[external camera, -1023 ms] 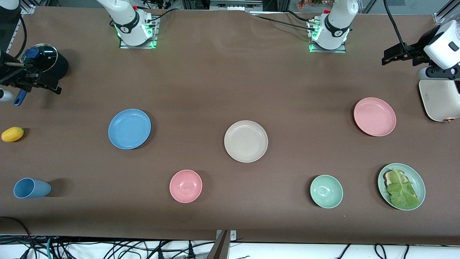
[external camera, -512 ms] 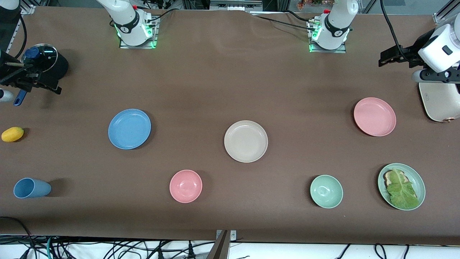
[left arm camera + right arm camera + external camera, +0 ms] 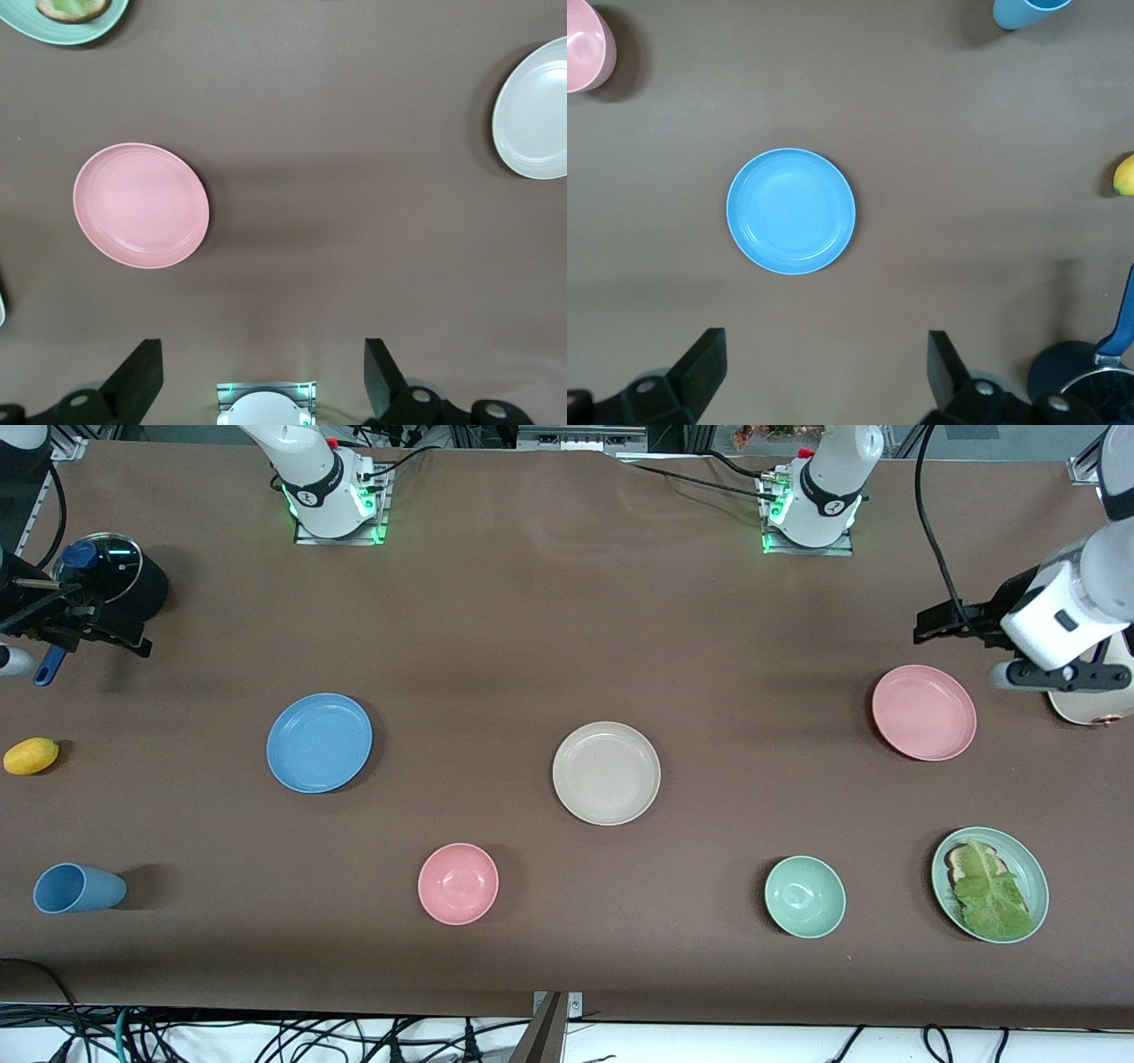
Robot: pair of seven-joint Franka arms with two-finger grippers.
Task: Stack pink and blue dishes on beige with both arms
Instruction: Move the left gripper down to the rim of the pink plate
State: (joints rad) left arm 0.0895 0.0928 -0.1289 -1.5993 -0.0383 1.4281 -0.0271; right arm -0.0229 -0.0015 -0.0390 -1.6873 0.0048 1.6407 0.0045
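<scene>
2 end effectors gape empty: left end effector [image 3: 926,623] has swung toward pink plate [image 3: 924,712], beginning its pickup; right end effector [image 3: 133,642] waits.

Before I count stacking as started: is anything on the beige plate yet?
No, the beige plate lies bare in the front view.

Glossy white arms, dark grey joints, black cables, green-lit bases.
</scene>
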